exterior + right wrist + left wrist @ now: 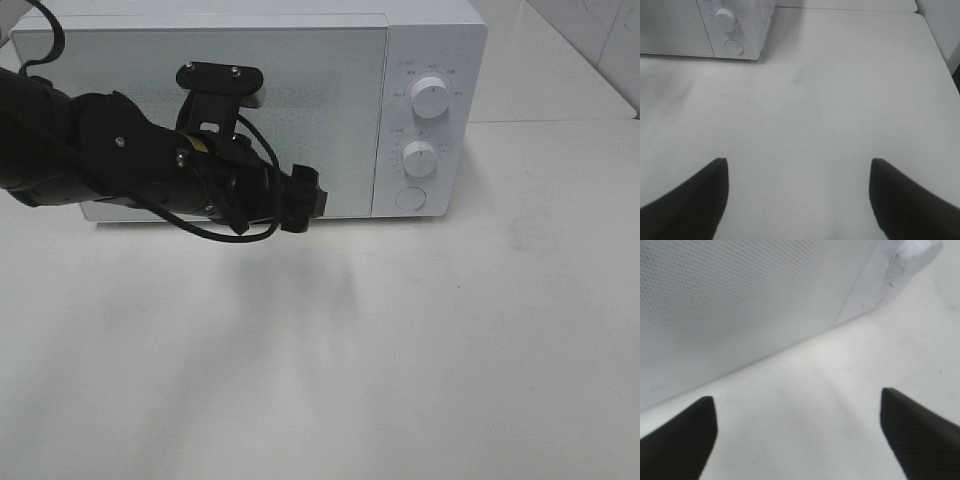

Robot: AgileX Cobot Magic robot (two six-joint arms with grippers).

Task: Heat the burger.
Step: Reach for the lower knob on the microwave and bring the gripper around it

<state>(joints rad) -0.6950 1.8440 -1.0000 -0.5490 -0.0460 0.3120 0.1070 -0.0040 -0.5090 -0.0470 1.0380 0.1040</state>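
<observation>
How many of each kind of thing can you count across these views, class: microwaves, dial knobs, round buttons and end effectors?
microwave: 1
dial knobs: 2
round button: 1
end effectors, left and right: 2
Total: 6

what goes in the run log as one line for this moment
microwave door: shut | left gripper: open, empty, near door | right gripper: open, over table | burger: not in view
</observation>
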